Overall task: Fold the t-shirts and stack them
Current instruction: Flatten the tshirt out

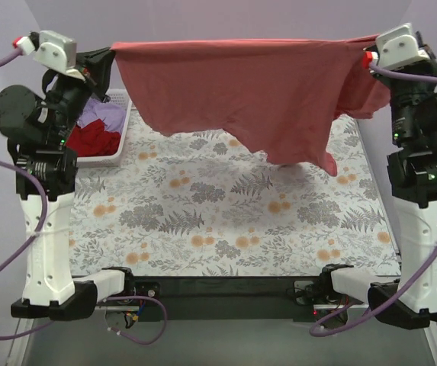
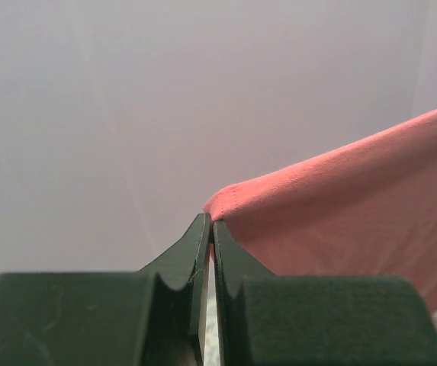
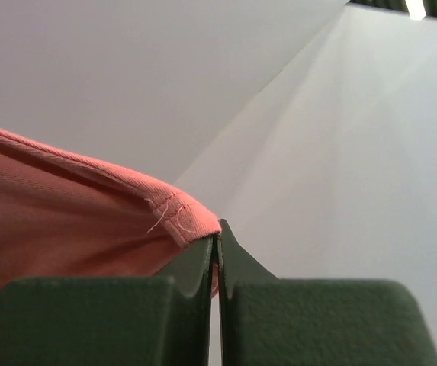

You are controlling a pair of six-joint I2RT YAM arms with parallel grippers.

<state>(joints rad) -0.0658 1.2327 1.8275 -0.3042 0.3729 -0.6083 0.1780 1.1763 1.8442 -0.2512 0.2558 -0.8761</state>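
A large coral-red t-shirt (image 1: 241, 91) hangs stretched in the air between both raised arms, its lower edge dangling just above the table. My left gripper (image 1: 111, 50) is shut on its left corner (image 2: 229, 200), and my right gripper (image 1: 367, 57) is shut on its hemmed right corner (image 3: 180, 217). In both wrist views the dark jaws are pressed together with red cloth pinched at their tips. A darker red t-shirt (image 1: 96, 141) and a lavender t-shirt (image 1: 105, 116) lie crumpled in the white lattice basket (image 1: 123, 130) at the left, partly hidden by the left arm.
A grey-and-orange floral cloth (image 1: 226, 221) covers the table under the hanging shirt. The basket stands at the cloth's far left edge. Plain pale walls close in the back and sides.
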